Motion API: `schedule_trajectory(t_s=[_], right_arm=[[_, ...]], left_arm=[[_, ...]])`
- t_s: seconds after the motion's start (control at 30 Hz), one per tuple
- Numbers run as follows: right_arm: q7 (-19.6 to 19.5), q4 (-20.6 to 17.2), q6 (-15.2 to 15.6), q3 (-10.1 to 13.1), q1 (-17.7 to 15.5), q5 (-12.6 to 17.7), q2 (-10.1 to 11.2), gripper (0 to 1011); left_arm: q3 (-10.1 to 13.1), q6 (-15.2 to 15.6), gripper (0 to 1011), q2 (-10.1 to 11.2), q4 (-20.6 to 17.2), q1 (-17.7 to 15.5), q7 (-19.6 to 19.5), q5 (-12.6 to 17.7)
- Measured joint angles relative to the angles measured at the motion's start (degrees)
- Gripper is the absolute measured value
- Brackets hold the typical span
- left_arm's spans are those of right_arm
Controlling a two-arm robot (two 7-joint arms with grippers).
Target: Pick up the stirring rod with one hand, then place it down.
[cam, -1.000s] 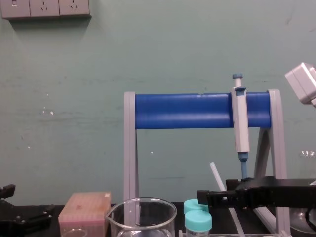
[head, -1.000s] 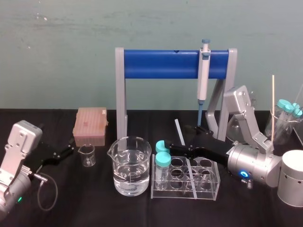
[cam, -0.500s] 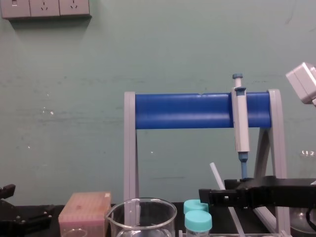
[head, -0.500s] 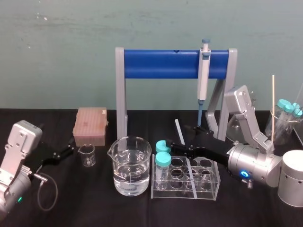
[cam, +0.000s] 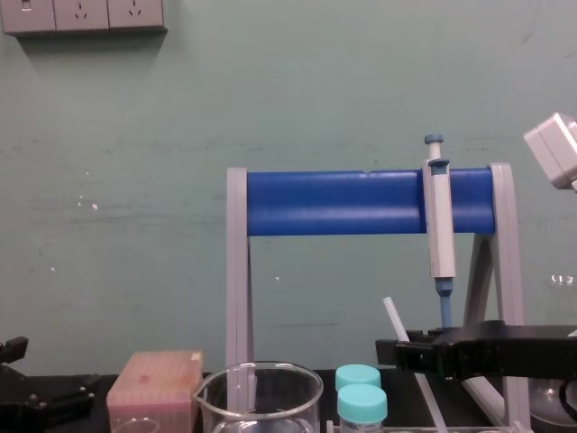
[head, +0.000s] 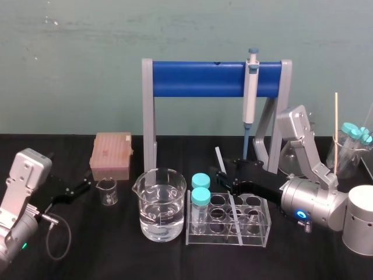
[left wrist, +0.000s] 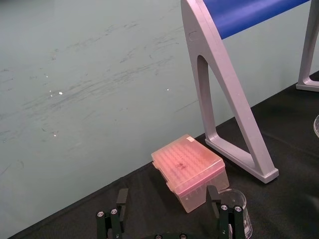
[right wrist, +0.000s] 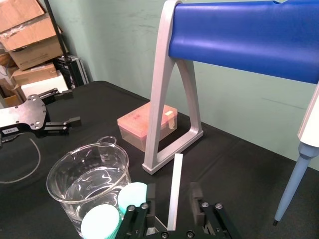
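Now the stirring rod (head: 219, 158) leans tilted above the tube rack (head: 259, 230), between the jaws of the right gripper (right wrist: 172, 195). They are released, with gaps to the rod. The left gripper (left wrist: 167, 193) rests far left, jaws spread.

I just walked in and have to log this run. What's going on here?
The right gripper reaches in above the tube rack, its open fingers either side of the tilted stirring rod, not clamping it. The rod's lower end is down at the rack. The left gripper sits parked and open at the left.
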Motion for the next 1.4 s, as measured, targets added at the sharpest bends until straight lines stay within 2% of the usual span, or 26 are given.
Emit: schedule_trajectory(t_s=[0.03,0.1,0.23,0.4,0.77,1.13,1.23,1.33,1.4], right_arm=[[0.0,0.0,0.0,0.0,0.0,0.0,0.0,447],[0.0,0.0,0.0,0.0,0.0,0.0,0.0,336],[0.0,0.0,0.0,0.0,0.0,0.0,0.0,244],[0.0,0.0,0.0,0.0,0.0,0.0,0.0,80],[0.0,0.0,-0.3,0.1,-0.1,0.1,-0.1,69],[2.8,-0.2,-8.9,2.1,-2.7,1.9,-1.3,69],[3.9,-0.9,-13.3,2.2,-3.9,0.6,-0.7,69],[4.4,-1.5,-16.6,2.9,-5.1,-0.4,-0.1,69],[4.4,-1.7,-17.7,3.3,-5.7,-0.7,0.1,69]], left_arm=[[0.0,0.0,1000,0.0,0.0,0.0,0.0,0.0],[0.0,0.0,1000,0.0,0.0,0.0,0.0,0.0],[0.0,0.0,1000,0.0,0.0,0.0,0.0,0.0],[0.0,0.0,1000,0.0,0.0,0.0,0.0,0.0],[0.0,0.0,1000,0.0,0.0,0.0,0.0,0.0],[0.0,0.0,1000,0.0,0.0,0.0,0.0,0.0],[0.0,0.0,1000,0.0,0.0,0.0,0.0,0.0],[0.0,0.0,1000,0.0,0.0,0.0,0.0,0.0],[0.0,0.0,1000,0.0,0.0,0.0,0.0,0.0]])
